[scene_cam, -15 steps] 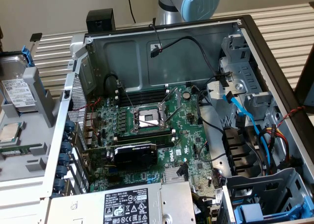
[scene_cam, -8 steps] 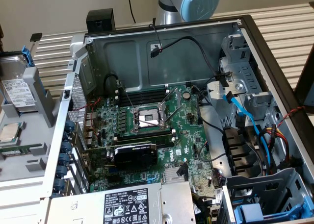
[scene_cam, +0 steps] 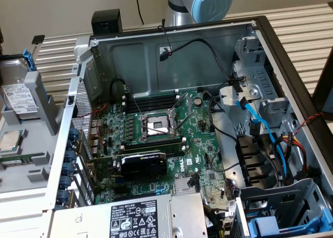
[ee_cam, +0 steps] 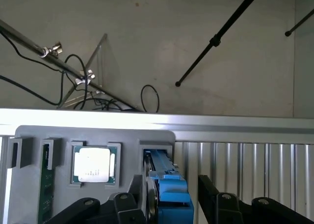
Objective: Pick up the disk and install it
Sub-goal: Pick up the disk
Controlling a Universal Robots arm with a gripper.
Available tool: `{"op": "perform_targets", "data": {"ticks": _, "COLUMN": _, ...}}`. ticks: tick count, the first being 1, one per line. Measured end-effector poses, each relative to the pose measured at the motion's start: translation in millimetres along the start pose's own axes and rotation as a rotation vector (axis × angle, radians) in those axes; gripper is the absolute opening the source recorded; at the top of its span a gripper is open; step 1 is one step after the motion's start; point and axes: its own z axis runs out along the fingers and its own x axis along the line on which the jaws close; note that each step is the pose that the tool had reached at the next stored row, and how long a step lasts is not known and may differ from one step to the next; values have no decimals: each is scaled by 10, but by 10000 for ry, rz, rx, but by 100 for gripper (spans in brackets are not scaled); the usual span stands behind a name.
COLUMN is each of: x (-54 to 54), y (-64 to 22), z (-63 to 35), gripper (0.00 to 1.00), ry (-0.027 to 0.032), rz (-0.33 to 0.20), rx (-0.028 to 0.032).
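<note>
My gripper (ee_cam: 169, 197) stands open – jaws either side of the rectangular silver-metal disk (ee_cam: 169, 182) in blue plastic carrier, not yet clamped. Disk sits on edge in grey plastic holder (ee_cam: 29, 136) slot. Risk: off-centre closure tilts disk – jams in slot.

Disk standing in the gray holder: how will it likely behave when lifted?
Probably stiff and heavy for its size: the disk looks metal-bodied. Its blue carrier looks plastic, so perhaps slick under the claw. Standing on edge in the holder, it may tip once freed.
</note>
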Motion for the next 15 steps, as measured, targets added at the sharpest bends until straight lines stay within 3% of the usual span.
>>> {"op": "perform_targets", "data": {"ticks": 1, "x": 1, "y": 0, "z": 0, "gripper": 56, "ry": 0, "rz": -3, "rx": -1}}
{"op": "perform_targets", "data": {"ticks": 2, "x": 4, "y": 0, "z": 0, "gripper": 49, "ry": 0, "rz": -7, "rx": -1}}
{"op": "perform_targets", "data": {"ticks": 15, "x": 37, "y": 1, "z": -2, "gripper": 49, "ry": 0, "rz": -8, "rx": 0}}
